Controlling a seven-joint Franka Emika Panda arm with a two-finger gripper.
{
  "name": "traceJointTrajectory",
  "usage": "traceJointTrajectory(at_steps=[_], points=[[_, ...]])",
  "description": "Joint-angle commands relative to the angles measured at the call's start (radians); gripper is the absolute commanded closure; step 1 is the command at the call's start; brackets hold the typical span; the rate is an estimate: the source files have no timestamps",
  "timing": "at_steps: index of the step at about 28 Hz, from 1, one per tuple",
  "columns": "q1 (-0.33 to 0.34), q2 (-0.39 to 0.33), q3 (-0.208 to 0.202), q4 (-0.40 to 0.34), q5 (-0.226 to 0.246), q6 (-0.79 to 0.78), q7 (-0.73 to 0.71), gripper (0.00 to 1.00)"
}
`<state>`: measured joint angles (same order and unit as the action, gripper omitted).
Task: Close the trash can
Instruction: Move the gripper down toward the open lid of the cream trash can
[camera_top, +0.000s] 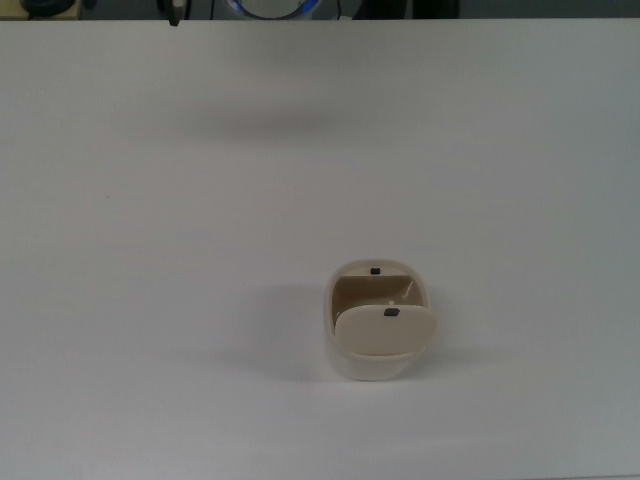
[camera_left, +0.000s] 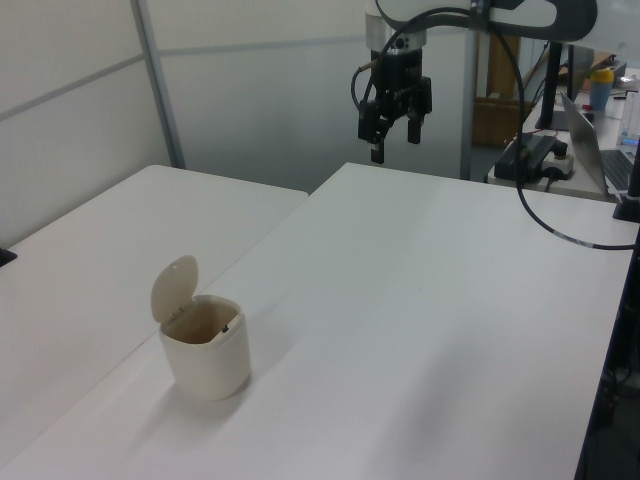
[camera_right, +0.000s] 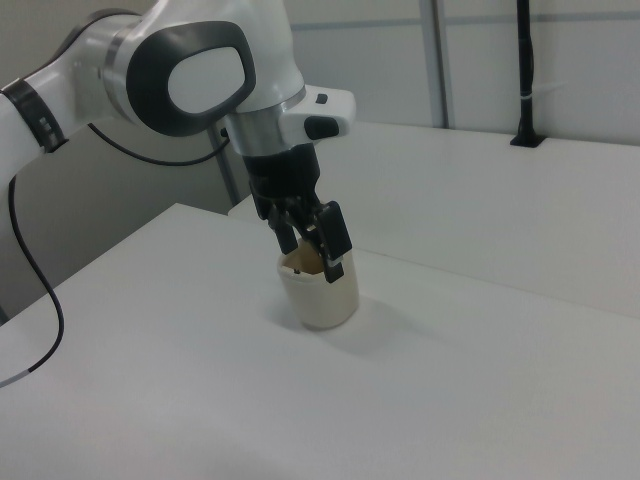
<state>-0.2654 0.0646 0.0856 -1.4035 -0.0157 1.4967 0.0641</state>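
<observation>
Open tool (camera_left: 394, 135) hangs high away from trash can (camera_left: 205, 345).

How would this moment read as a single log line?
small cream plastic trash can: lid up | gripper: open, high, far off | task: pending

A small cream trash can (camera_left: 205, 358) was seen standing on a white table (camera_left: 420, 300), near the left view's lower left. Its lid (camera_left: 173, 288) was raised upright at the rear, leaving the tan interior exposed. Well apart from it, at the table's far end, a black gripper (camera_left: 393, 142) was held high above the surface, its fingers (camera_left: 378, 152) pointed downward and parted. A laptop (camera_left: 600, 150) was visible on a separate desk at the left view's right.
</observation>
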Motion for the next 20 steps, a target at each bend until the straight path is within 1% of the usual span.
traceJointTrajectory(at_steps=[1, 6, 8, 11, 13, 16, 17, 20], points=[[0.008, -0.003, 0.044, -0.017, 0.008, 0.02, -0.004, 0.0], [0.009, 0.023, 0.057, -0.014, 0.01, 0.052, -0.007, 0.0], [0.008, 0.035, 0.089, -0.014, 0.01, 0.095, 0.006, 0.0], [0.009, 0.049, 0.108, -0.015, 0.005, 0.128, 0.01, 0.0], [0.009, 0.073, 0.124, -0.012, 0.003, 0.155, 0.019, 0.0], [0.015, 0.099, 0.152, -0.008, -0.001, 0.223, 0.075, 0.0], [0.026, 0.113, 0.158, -0.008, -0.01, 0.282, 0.123, 0.0], [0.057, 0.145, 0.158, -0.008, -0.03, 0.37, 0.198, 0.0]])
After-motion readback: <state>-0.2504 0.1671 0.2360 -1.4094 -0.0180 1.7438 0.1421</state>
